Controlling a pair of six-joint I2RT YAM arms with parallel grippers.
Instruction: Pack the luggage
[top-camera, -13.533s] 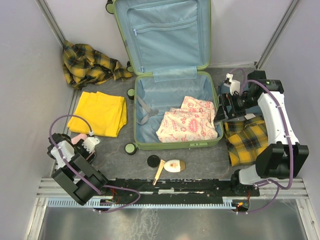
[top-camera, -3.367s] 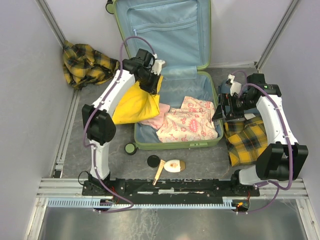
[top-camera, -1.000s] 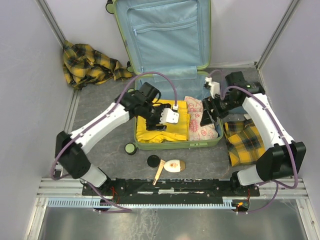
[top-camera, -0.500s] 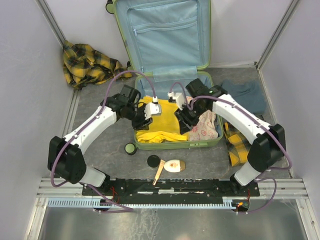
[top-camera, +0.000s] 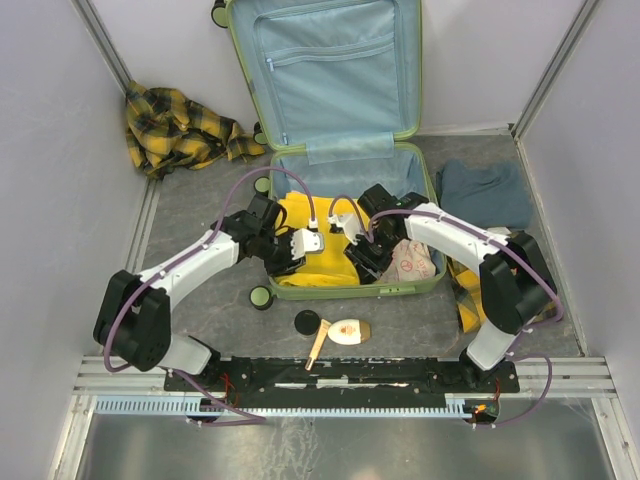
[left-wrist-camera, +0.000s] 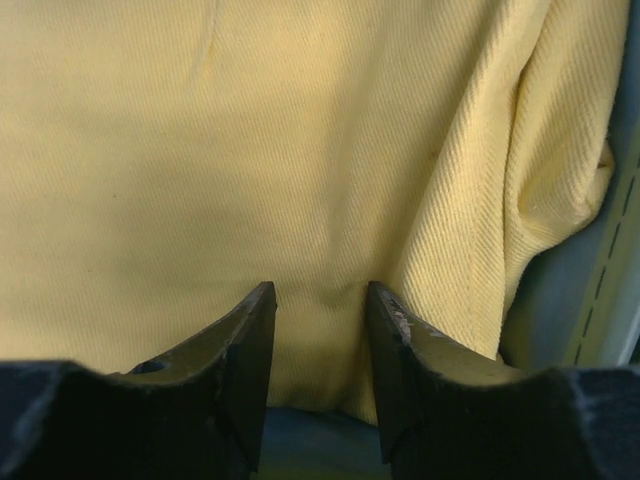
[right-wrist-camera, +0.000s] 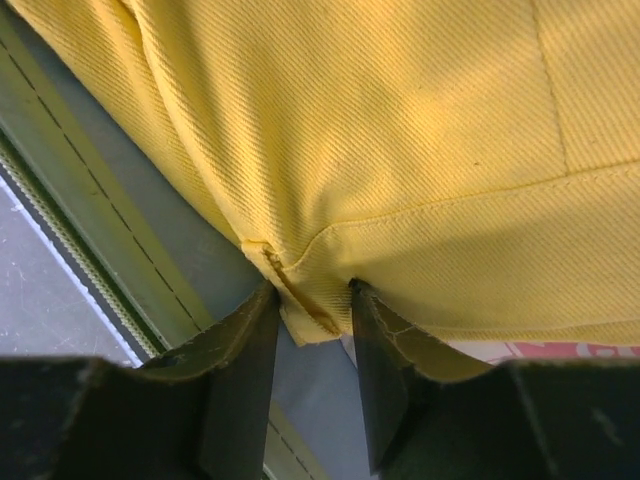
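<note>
Left fingers (left-wrist-camera: 245, 335) and right fingers (right-wrist-camera: 250, 340): opening, each now at an edge of the yellow garment (left-wrist-camera: 300, 150). Garment: off the desk (top-camera: 200, 205), now in the luggage (top-camera: 405, 288), which lies open mid-desk, beside the pink printed cloth (top-camera: 415, 262); judged 2 items packed. Writing: none legible; cloth print and bottle (top-camera: 348, 331) label too small.
</note>
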